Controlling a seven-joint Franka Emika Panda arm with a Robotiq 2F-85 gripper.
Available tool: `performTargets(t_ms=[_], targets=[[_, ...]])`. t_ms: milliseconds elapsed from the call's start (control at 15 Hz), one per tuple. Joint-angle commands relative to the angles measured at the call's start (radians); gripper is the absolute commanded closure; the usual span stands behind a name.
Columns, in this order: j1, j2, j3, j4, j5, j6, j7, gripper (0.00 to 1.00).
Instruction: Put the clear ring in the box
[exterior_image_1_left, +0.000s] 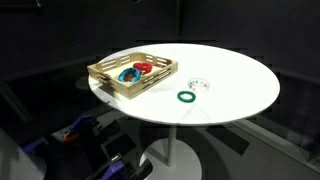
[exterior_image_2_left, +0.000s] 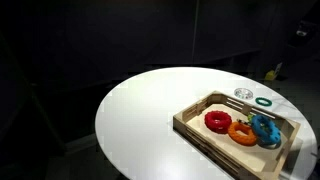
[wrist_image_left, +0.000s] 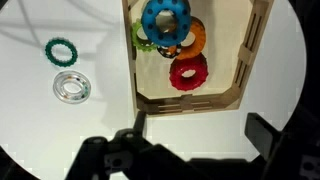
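Gripper (wrist_image_left: 198, 138): jaws spread wide, empty.
Clear ring (wrist_image_left: 72, 88): lies outside the box (wrist_image_left: 250, 60), at its 9 o'clock; green ring (wrist_image_left: 61, 50) near, at the clear ring's 12 o'clock.
Risk: faint outline may cause a misaligned descent; jaws could seize the green ring instead.

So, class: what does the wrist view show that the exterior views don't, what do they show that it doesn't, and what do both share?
Only the wrist view: the open gripper at the bottom edge. Only the exterior views: the table's pedestal, in one of them. Shared: the box holding coloured rings, with the clear ring and green ring outside it.
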Motion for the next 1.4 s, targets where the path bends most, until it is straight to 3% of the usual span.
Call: performTargets(t_ms=[0, 467, 1000, 1333], targets=[[-0.008, 0.000, 0.007, 0.002, 0.006, -0.002, -0.004, 0.00], [-0.025, 0.042, 0.005, 0.054, 0.001, -0.005, 0.016, 0.00], [-0.108, 0.255, 0.004, 0.253, -0.044, -0.047, 0.067, 0.00], [-0.165, 0.367, -0.026, 0.293, -0.083, -0.060, 0.071, 0.00]])
